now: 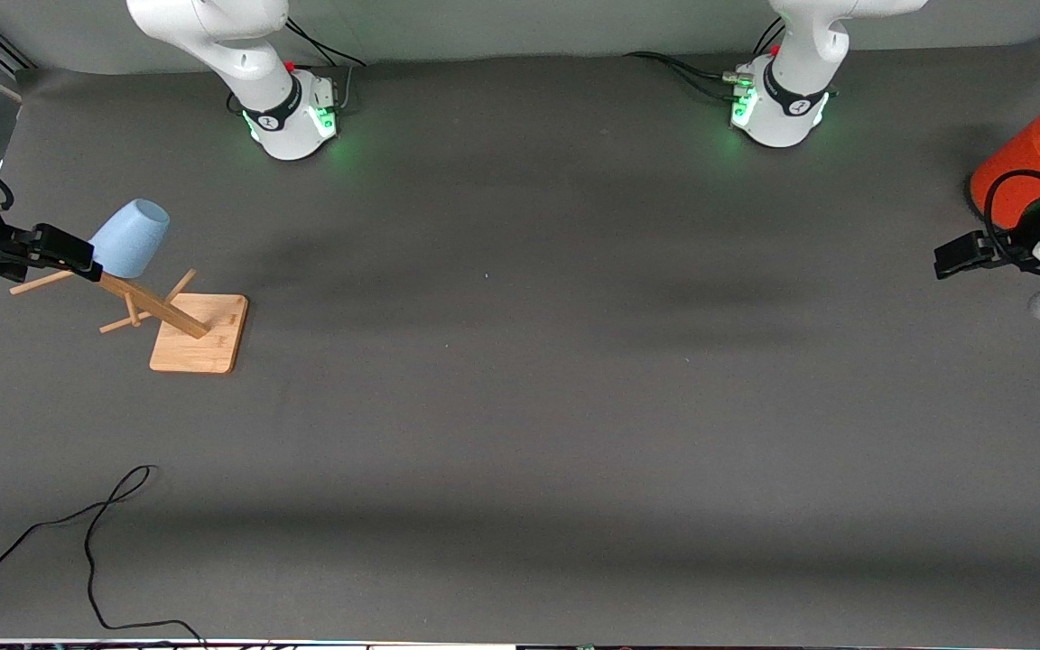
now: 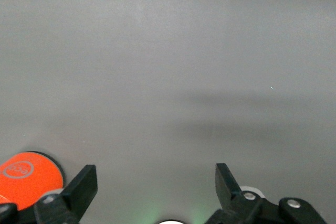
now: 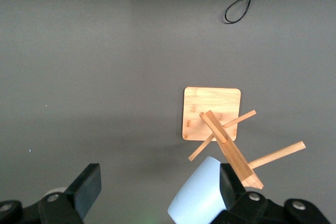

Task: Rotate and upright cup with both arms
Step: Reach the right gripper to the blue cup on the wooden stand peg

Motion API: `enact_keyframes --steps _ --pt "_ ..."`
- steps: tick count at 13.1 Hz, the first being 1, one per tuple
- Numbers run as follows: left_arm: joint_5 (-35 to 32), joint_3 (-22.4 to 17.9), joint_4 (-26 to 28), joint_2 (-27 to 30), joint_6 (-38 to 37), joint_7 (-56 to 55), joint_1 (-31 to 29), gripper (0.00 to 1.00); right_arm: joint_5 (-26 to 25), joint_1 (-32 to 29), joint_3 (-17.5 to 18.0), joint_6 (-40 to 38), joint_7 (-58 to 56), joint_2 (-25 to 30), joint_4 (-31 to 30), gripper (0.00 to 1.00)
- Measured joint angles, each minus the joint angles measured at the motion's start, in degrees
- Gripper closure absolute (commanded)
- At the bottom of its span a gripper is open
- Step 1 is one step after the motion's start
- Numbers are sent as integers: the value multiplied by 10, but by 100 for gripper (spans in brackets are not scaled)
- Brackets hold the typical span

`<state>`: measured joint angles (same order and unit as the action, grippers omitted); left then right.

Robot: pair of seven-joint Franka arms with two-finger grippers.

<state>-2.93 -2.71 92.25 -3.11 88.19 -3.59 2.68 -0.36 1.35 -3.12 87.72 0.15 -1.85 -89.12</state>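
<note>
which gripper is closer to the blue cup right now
Right. The right gripper is right beside the cup on the wooden rack, jaws open. The left gripper waits near the orange cylinder.

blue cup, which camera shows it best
The front view: the whole blue cup shows there, tilted on the wooden rack, beside the right claw. The right wrist view cuts off part of it. The left wrist view misses it.

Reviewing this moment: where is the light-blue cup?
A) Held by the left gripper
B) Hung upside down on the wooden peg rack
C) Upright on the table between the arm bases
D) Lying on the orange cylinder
B: the cup sits tilted on the wooden peg rack, beside the open right gripper.
</note>
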Motion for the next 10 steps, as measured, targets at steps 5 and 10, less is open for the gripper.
enact_keyframes --steps 5,10 --pt "0 0 0 0 0 1 0 0 0 1 0 -1 0 -1 0 0" --pt "0 -3 0 0 0 2 -3 0 0 1 -2 -2 25 8 -19 0"
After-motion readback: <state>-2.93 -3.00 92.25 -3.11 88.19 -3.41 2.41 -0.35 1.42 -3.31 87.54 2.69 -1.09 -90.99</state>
